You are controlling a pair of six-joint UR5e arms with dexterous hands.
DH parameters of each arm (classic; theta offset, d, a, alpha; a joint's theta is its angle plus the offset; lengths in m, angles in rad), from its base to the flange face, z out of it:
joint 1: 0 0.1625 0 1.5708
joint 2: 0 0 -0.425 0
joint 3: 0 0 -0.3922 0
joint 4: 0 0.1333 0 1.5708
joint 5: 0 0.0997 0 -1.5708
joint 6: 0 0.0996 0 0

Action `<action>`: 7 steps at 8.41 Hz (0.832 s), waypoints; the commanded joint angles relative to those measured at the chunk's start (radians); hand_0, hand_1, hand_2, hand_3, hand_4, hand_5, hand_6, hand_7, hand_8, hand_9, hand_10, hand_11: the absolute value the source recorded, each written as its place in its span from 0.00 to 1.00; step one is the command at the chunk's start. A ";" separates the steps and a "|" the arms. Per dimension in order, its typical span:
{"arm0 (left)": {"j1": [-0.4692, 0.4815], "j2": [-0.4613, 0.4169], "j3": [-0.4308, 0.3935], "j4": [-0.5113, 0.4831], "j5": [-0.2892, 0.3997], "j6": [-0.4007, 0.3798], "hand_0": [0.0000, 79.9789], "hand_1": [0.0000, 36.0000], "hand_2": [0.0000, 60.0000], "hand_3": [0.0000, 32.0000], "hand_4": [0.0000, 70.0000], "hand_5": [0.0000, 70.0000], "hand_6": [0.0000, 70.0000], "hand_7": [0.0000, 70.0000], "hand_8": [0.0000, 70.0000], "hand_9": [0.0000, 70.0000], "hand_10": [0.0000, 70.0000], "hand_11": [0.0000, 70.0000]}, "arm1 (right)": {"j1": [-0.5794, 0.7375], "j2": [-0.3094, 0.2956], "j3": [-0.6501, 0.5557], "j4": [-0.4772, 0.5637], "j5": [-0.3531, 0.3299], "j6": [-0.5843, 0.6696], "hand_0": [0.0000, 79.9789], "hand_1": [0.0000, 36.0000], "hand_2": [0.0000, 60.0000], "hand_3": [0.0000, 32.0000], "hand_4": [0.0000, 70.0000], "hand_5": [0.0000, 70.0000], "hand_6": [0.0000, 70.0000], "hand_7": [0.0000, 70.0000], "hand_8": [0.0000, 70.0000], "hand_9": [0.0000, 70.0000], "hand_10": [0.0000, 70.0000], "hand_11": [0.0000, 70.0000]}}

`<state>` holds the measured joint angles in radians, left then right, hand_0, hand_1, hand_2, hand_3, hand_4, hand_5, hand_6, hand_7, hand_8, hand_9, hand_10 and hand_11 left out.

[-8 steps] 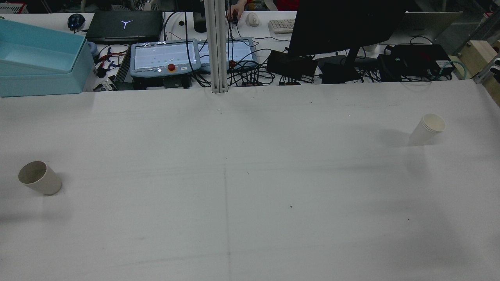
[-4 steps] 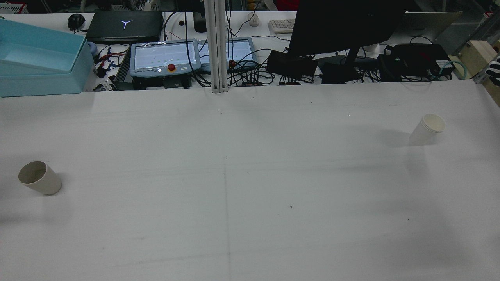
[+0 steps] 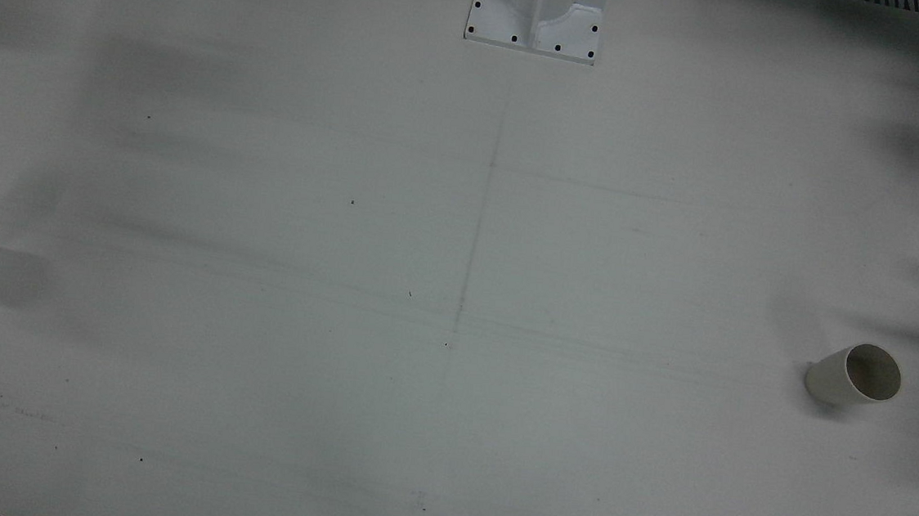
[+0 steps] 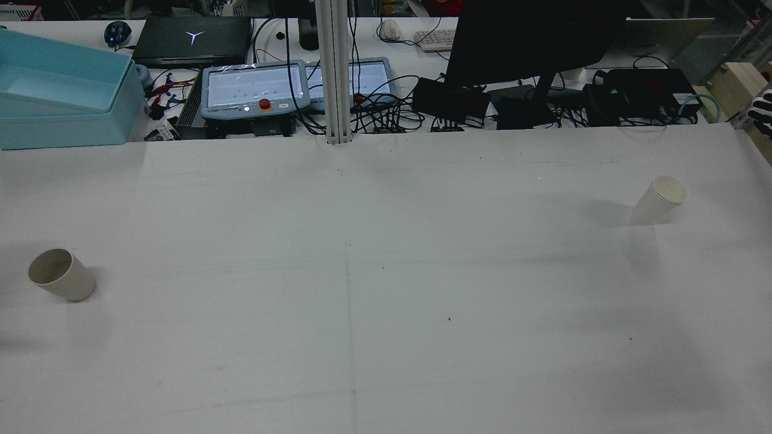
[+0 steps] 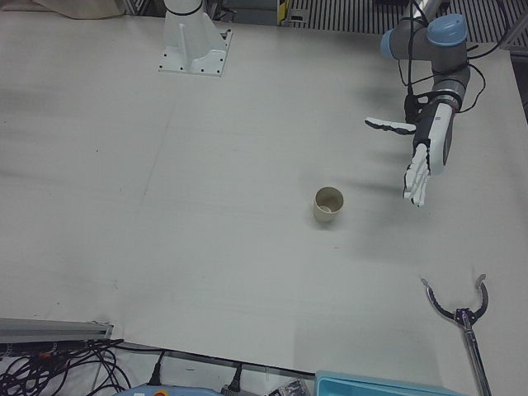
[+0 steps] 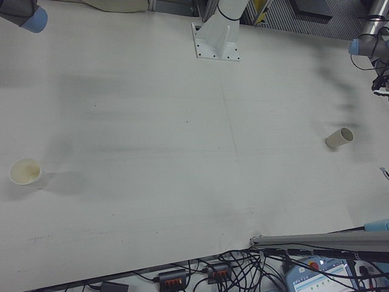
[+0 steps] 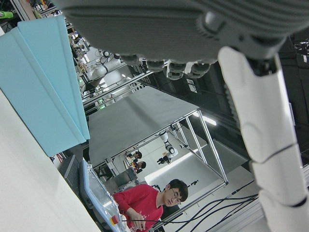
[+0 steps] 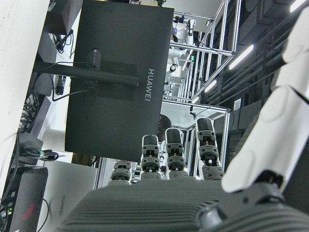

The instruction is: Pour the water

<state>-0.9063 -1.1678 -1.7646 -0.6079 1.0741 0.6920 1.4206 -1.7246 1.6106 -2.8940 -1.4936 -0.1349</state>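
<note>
Movement is showing mainly in the left hand: it is coming down lower than a moment ago, with the right hand barely moving, while both cups are staying put. I judge the reach is only beginning. The right hand is holding nothing, fingers stretched out straight. The left hand [image 5: 422,169] is released too, fingers spread, near the beige cup [image 5: 328,204] but not touching it. The white paper cup [image 4: 660,199] is standing well apart, over on the right arm's half; which cup is holding water I cannot tell. The white table [image 4: 386,271] is lying otherwise bare, with soft shadows across it. Beyond its edge a blue bin [image 4: 60,90], two teach pendants [image 4: 253,90], a dark monitor [image 4: 531,42] and tangled cables are crowding the bench.
</note>
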 commanded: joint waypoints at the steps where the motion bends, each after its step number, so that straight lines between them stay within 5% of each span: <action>1: 0.076 -0.074 0.079 -0.010 -0.020 0.006 0.75 0.63 0.00 0.00 0.18 0.00 0.06 0.08 0.00 0.00 0.02 0.07 | -0.002 -0.003 -0.003 -0.001 0.001 -0.003 0.59 0.30 0.15 0.00 0.39 0.21 0.18 0.35 0.18 0.24 0.06 0.09; 3: 0.145 -0.136 0.166 -0.021 -0.061 0.003 0.70 0.51 0.00 0.00 0.16 0.00 0.06 0.08 0.03 0.00 0.00 0.02 | -0.002 -0.001 -0.006 -0.001 0.001 -0.003 0.59 0.27 0.15 0.00 0.39 0.21 0.18 0.35 0.19 0.24 0.06 0.09; 5: 0.152 -0.154 0.174 0.011 -0.062 0.006 0.73 0.60 0.00 0.00 0.16 0.00 0.05 0.09 0.00 0.00 0.03 0.07 | -0.003 -0.001 -0.018 -0.001 0.001 -0.003 0.57 0.23 0.17 0.00 0.40 0.21 0.19 0.35 0.20 0.25 0.06 0.10; 7: 0.152 -0.176 0.211 -0.004 -0.063 0.012 0.70 0.52 0.00 0.00 0.16 0.00 0.06 0.09 0.02 0.00 0.01 0.05 | -0.008 0.008 -0.029 -0.001 0.001 -0.003 0.57 0.24 0.17 0.00 0.39 0.20 0.18 0.35 0.19 0.25 0.06 0.10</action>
<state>-0.7577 -1.3216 -1.5870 -0.6038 1.0132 0.6998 1.4171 -1.7240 1.5933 -2.8946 -1.4926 -0.1381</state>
